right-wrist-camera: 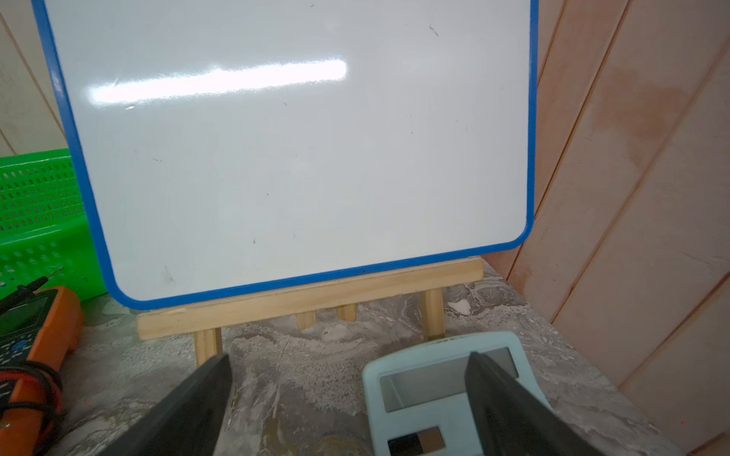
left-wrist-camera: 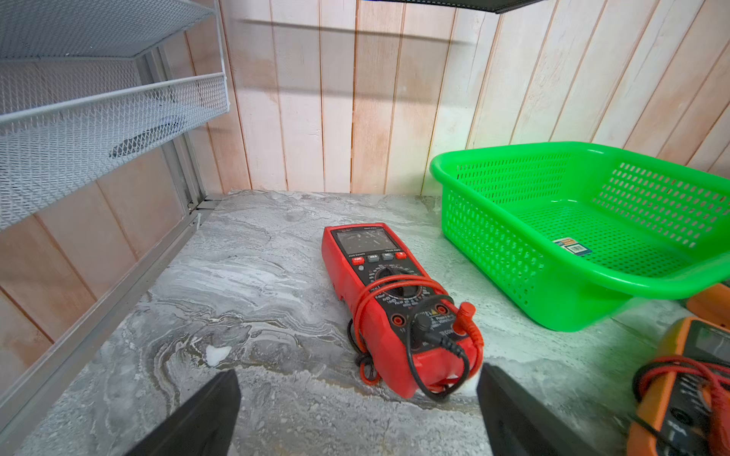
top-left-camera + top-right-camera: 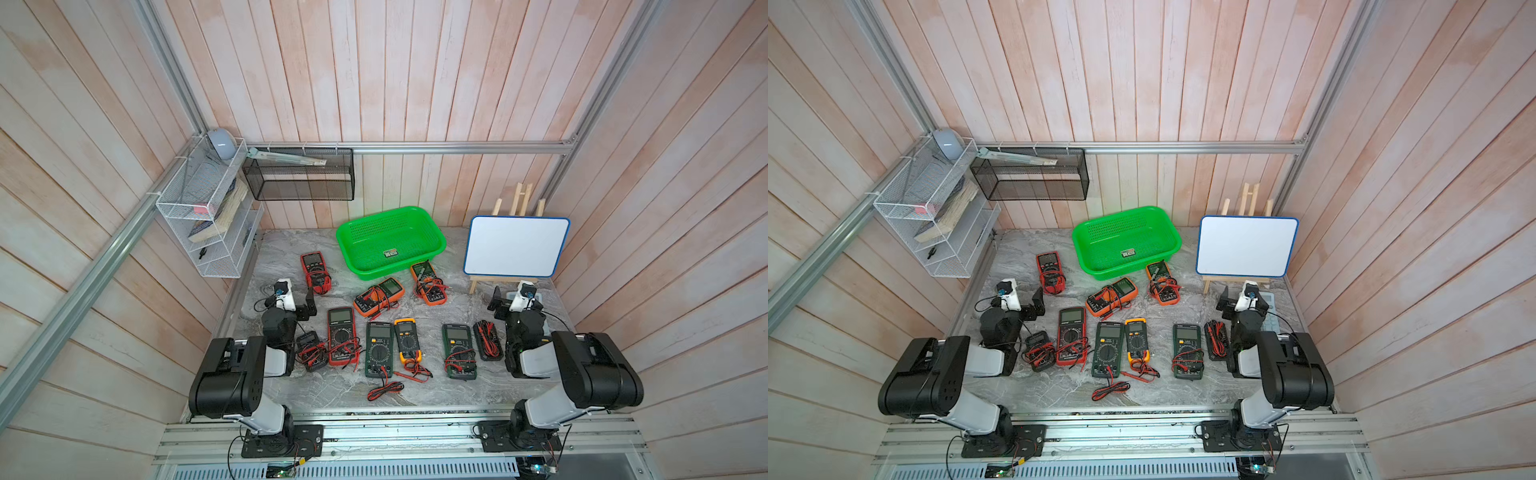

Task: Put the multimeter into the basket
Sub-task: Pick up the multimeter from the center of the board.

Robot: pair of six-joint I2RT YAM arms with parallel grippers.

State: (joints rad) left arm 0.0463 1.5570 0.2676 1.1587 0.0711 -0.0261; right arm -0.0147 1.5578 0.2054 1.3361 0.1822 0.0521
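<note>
Both top views: green basket [image 3: 374, 272] sits far centre on the marble table [image 3: 457, 395], with a barcode sticker [image 3: 390, 253] on its floor. I count eight multimeters, all on the table outside it.
Far row: red multimeter [image 3: 316, 272] left of the basket, tilted orange multimeter [image 3: 379, 296] in front of it, second orange multimeter [image 3: 428, 283] at its near-right corner, can't tell if touching.
Near row, left to right: small black multimeter [image 3: 311, 350] partly under the left arm [image 3: 278, 328], big red multimeter [image 3: 341, 336], green multimeter [image 3: 379, 349], yellow multimeter [image 3: 408, 338], second green multimeter [image 3: 458, 351], black lead case [image 3: 487, 340]. One loose lead pair [image 3: 384, 390] by the near edge.
Whiteboard [image 3: 515, 245] on an easel stands right of the basket. Black mesh bin [image 3: 299, 178] and white wire rack [image 3: 199, 216] hang on the walls.

Left wrist: left gripper [image 2: 357, 371] is spread wide and holds nothing. The lead-wrapped red multimeter lies with its near end just by the fingertips. Basket is right of it, apart. Meter print is too small for me to read.

Right wrist: right gripper [image 1: 349, 357] is released, nothing in it. A pale blue device [image 1: 426, 395] with a display window lies under one finger, whiteboard dead ahead.
</note>
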